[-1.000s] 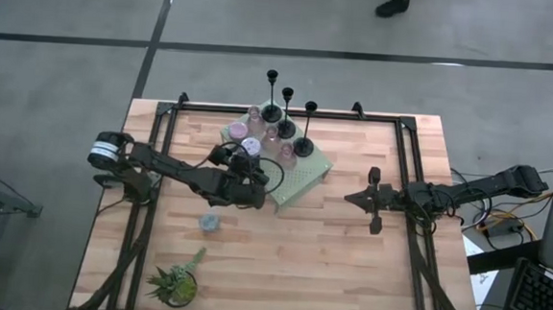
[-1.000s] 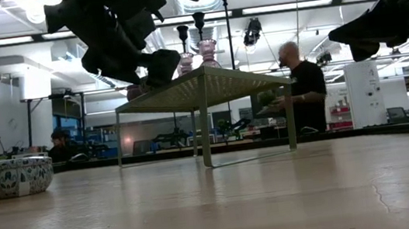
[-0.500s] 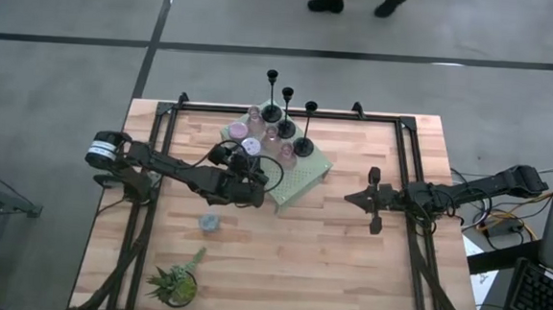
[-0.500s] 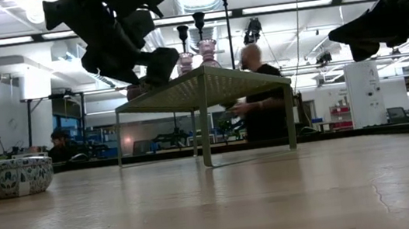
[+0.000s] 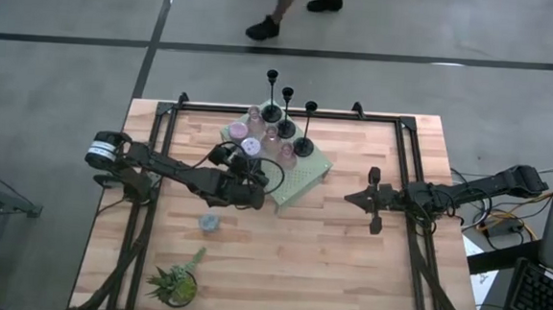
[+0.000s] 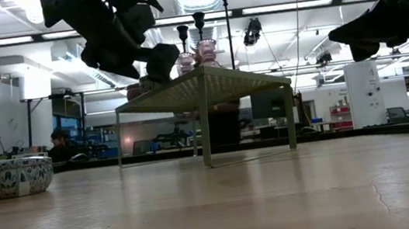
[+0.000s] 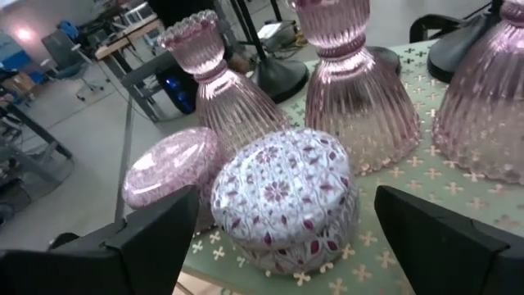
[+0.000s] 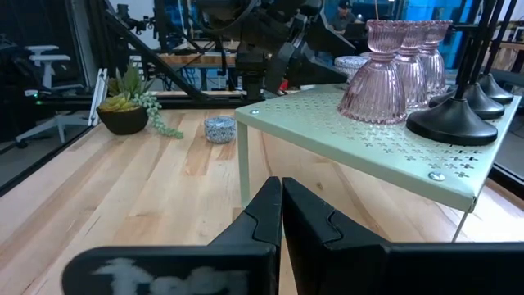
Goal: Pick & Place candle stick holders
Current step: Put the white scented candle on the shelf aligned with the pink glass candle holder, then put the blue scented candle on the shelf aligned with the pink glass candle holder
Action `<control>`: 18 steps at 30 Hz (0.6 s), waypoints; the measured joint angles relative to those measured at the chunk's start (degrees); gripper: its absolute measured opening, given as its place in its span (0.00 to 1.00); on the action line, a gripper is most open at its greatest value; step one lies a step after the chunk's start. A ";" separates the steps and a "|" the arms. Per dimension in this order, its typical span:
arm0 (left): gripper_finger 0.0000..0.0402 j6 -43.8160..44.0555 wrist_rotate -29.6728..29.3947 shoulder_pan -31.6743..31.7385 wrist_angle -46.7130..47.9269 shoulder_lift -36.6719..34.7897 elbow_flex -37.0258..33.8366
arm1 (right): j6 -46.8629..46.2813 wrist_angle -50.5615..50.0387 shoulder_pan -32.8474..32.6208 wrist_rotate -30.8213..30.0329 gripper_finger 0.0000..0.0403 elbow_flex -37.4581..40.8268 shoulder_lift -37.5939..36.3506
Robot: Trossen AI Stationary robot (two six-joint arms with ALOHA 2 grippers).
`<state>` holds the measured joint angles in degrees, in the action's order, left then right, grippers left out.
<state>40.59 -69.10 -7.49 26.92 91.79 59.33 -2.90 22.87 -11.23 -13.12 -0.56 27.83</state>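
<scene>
A round lidded cup with a purple pattern [image 7: 282, 197] stands on the near left corner of the green perforated stand [image 5: 304, 176]. My left gripper [image 7: 299, 246] is open, with one finger on either side of this cup and not touching it. Behind the cup stand a pink lidded cup [image 7: 168, 172], ribbed pink glass holders [image 7: 356, 90] and three black tall-stemmed holders [image 5: 286, 127]. A pale blue-grey cup [image 5: 210, 223] sits on the table in front of the stand. My right gripper [image 5: 371, 199] hangs shut over the table's right side.
A spiky green potted plant [image 5: 177, 282] stands at the near left corner. The stand's thin legs [image 6: 204, 130] lift it above the wood. Black frame rails [image 5: 151, 167] run along the table's left and right sides. A person's legs [image 5: 286, 7] show beyond the far edge.
My right arm has kept still; my left has risen slightly and its gripper has opened wider. A person beyond the table's far edge has walked toward the left.
</scene>
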 joint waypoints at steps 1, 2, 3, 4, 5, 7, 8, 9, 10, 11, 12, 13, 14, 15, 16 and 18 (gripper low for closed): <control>0.93 -0.20 -0.13 0.02 -0.02 0.00 0.15 | 0.00 -0.01 -0.01 0.02 0.02 0.00 0.00; 0.93 -0.65 -0.31 0.02 0.02 0.00 0.31 | 0.04 -0.02 0.00 0.00 0.02 0.00 0.00; 0.93 -1.07 -0.46 0.02 -0.02 0.00 0.45 | 0.04 -0.02 -0.02 0.00 0.02 0.00 0.00; 0.93 -1.30 -0.50 0.00 -0.09 0.00 0.63 | 0.02 -0.02 0.00 0.01 0.02 0.00 0.00; 0.93 -1.37 -0.54 0.00 -0.15 0.00 0.76 | -0.01 -0.01 0.00 0.01 0.02 0.00 0.00; 0.93 -1.72 -0.63 0.00 -0.13 0.00 1.08 | 0.04 -0.02 0.00 0.01 0.02 0.00 0.00; 0.93 -2.04 -0.84 0.00 -0.10 0.00 1.28 | 0.03 -0.01 -0.01 0.01 0.02 0.00 0.00; 0.93 -2.36 -1.01 0.00 -0.14 0.00 1.52 | -0.01 0.00 -0.01 0.02 0.02 0.00 0.00; 0.93 -2.62 -1.12 0.00 -0.20 0.00 1.74 | 0.01 -0.01 0.00 0.01 0.02 0.00 0.00; 0.93 -2.86 -1.33 0.00 -0.21 0.00 1.96 | 0.04 0.00 0.00 0.00 0.02 0.00 0.00; 0.93 -3.29 -1.59 0.00 -0.14 0.00 2.23 | 0.04 -0.02 0.00 0.01 0.02 0.00 0.00; 0.93 -4.01 -1.77 0.00 -0.14 0.00 2.58 | 0.00 -0.02 0.00 0.01 0.02 0.00 0.00; 0.93 -4.63 -1.94 0.00 -0.18 0.00 3.00 | 0.01 0.00 -0.01 0.02 0.02 0.00 0.00; 0.93 -5.07 -1.99 -0.03 -0.22 0.00 3.49 | 0.04 0.00 -0.02 0.02 0.02 0.00 0.00; 0.93 -5.72 -2.00 -0.12 -0.25 0.00 3.99 | 0.04 -0.02 0.00 0.02 0.02 0.00 0.00; 0.93 -7.72 -1.96 -0.52 -0.11 0.00 5.38 | 0.00 -0.01 -0.01 0.02 0.02 0.00 0.00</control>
<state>32.87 -71.06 -8.01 26.80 91.79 64.71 -2.90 22.86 -11.23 -13.11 -0.56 27.83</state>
